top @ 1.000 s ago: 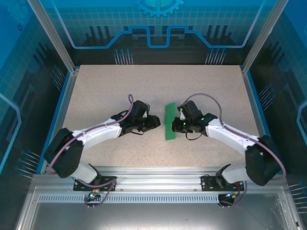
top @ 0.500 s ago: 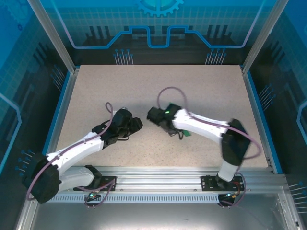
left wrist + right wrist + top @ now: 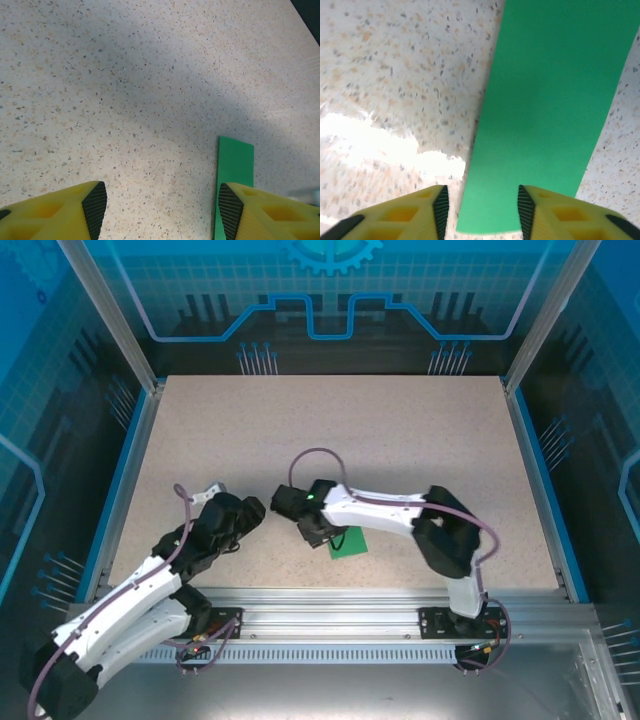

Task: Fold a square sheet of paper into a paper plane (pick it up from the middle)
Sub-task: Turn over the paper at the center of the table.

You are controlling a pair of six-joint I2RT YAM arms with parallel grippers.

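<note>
Paper (image 3: 350, 545) | flat strip, long axis near-far | left jaws, right jaws parted, empty

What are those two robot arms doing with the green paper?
They're partway through a folding job. The square sheet of paper is a narrow strip lying flat on the table. The right gripper hangs open just over it, the left gripper open close by. Neither holds it.
</note>
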